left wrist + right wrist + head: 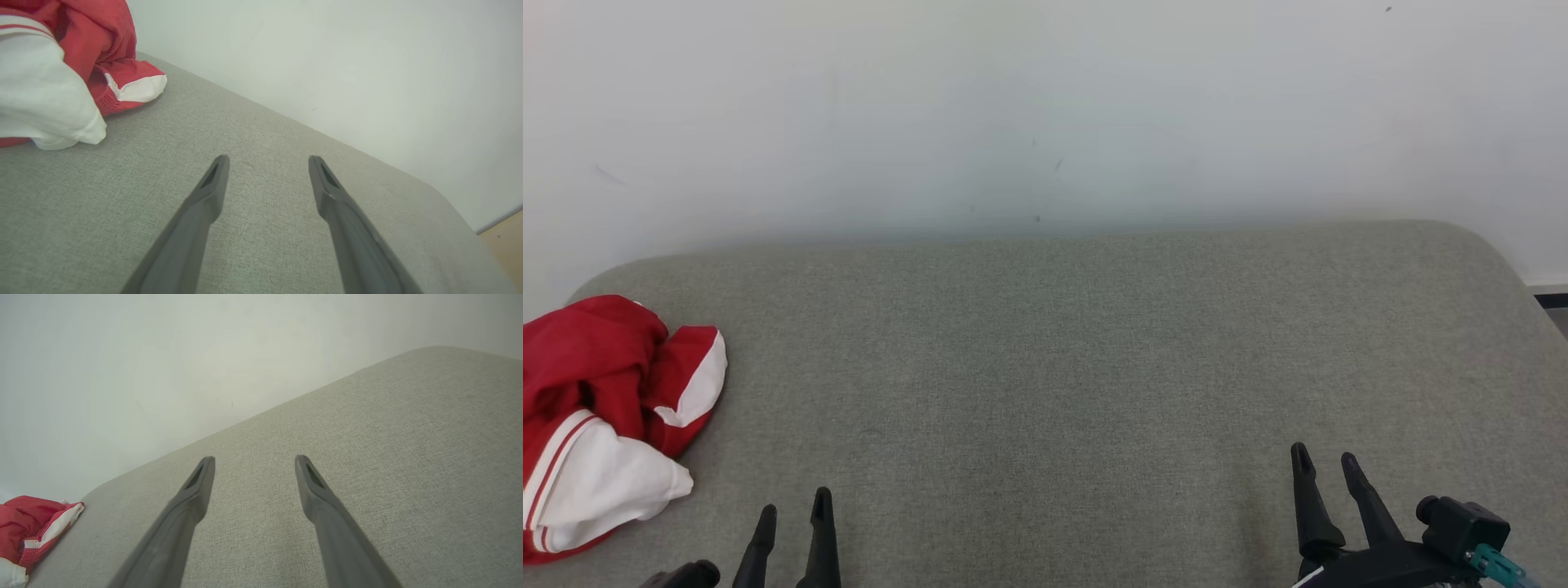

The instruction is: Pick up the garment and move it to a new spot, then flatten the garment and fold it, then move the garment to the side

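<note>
1. The garment [600, 408], red with white parts, lies crumpled at the far left of the bench [1054, 367], close to its rounded back-left corner. Part of it passes beyond the left border of the head view.
2. Just to the right of the garment, at the near edge, the left pincer [795, 502] hovers low over the grey fabric. Its fingers point forward to the wall [1045, 106]. The jaws stand apart, released, with nothing between them, and they are near the garment but not touching it.
3. In the middle, open grey fabric stretches wide between both pincers and up to the straight back edge, which meets the wall.
4. At the lower right, the right pincer [1324, 452] also points forward, leaning a little to the left. Its jaws are spread and released, grasping nothing, and it is well apart from the garment.
5. At the far right the bench ends in a rounded corner, and beyond it a strip of floor [504, 245] shows.
</note>
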Controlling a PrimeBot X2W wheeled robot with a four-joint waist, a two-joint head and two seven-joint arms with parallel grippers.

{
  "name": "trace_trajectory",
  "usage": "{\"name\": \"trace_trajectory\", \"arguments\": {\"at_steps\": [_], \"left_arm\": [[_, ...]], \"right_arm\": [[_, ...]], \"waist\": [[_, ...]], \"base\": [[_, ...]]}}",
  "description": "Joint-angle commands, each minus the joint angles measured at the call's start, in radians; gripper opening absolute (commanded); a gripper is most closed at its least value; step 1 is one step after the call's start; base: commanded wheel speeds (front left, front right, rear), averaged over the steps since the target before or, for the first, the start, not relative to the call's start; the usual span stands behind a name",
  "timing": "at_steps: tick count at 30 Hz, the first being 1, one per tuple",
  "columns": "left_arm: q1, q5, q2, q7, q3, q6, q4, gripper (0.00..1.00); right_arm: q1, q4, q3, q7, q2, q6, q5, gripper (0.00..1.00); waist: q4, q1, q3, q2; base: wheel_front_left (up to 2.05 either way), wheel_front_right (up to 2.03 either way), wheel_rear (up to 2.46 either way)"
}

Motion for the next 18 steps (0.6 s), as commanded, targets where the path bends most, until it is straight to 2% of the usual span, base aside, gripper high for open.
{"name": "trace_trajectory", "arguments": {"at_steps": [1, 18], "left_arm": [[0.005, 0.031, 0.006, -0.010, -0.002, -0.001, -0.012, 1.00], [0.024, 0.189, 0.009, -0.047, -0.006, -0.001, -0.025, 1.00]], "right_arm": [[-0.003, -0.003, 0.004, -0.011, -0.005, -0.001, -0.031, 1.00], [0.005, 0.012, 0.016, -0.046, -0.005, -0.001, -0.176, 1.00]], "waist": [[0.001, 0.0000, -0.002, 0.0000], [0.005, 0.0000, -0.016, 0.0000]], "base": [[0.00, 0.00, 0.00], [0.00, 0.00, 0.00]]}}
